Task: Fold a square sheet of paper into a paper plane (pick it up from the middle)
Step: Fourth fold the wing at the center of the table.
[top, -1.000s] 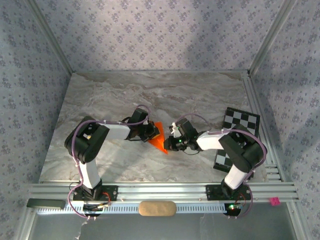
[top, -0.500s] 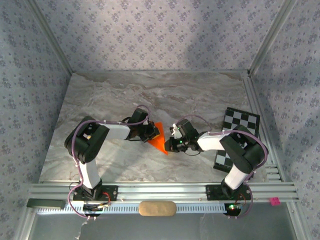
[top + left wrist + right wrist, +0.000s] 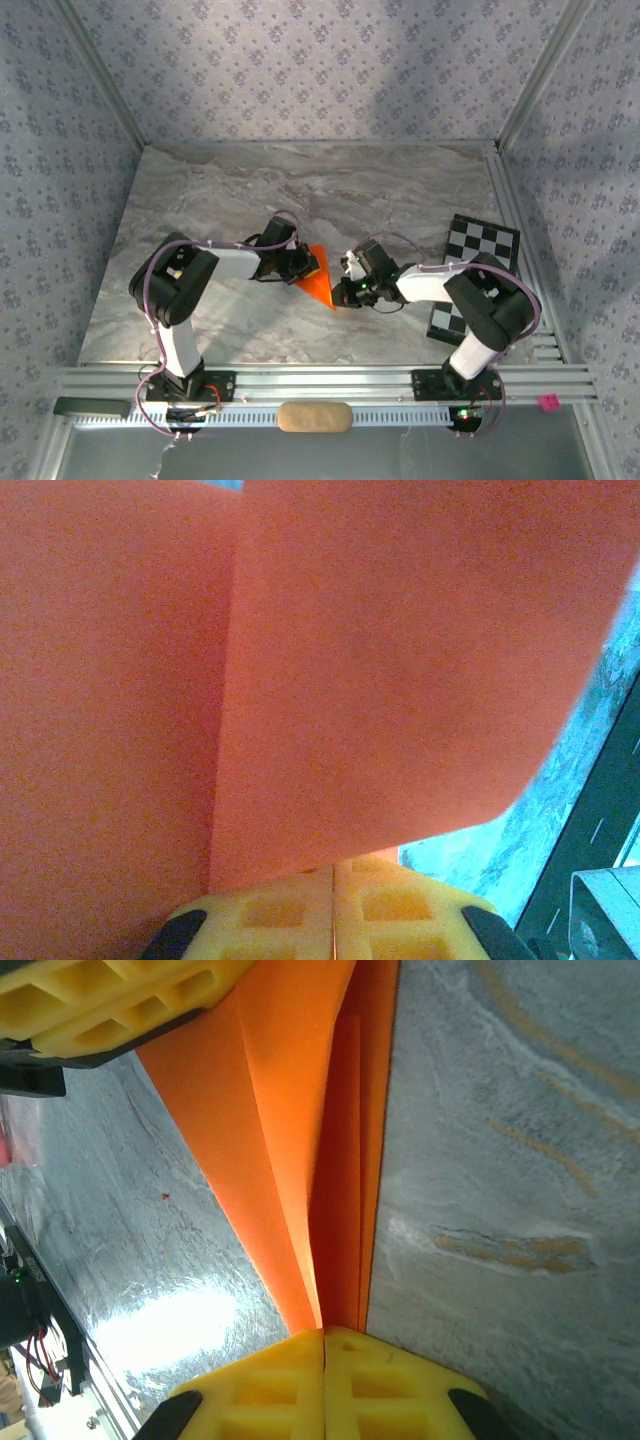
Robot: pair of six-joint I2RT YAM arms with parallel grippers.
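Observation:
The square sheet of paper [image 3: 319,281] is bright orange and folded into a pointed dart, the paper plane, held just above the marble table between both arms. My left gripper [image 3: 304,268] is shut on its wide upper end. In the left wrist view the paper [image 3: 380,670] covers most of the picture, above the shut left gripper [image 3: 333,880]. My right gripper [image 3: 346,291] is shut on the narrow tip. In the right wrist view the creased layers of the paper [image 3: 300,1140] run down into the right gripper [image 3: 323,1338], and the left gripper's yellow fingers [image 3: 110,1000] clamp the far end.
A black-and-white checkerboard card [image 3: 478,262] lies at the table's right edge, partly under the right arm. A tan pad [image 3: 314,416] and a small pink piece [image 3: 548,402] rest on the front rail. Bare marble [image 3: 300,190] stretches behind the arms.
The right gripper has closed the last bit onto the paper's tip and edged slightly down and right. The left gripper and the paper's wide end have stayed put.

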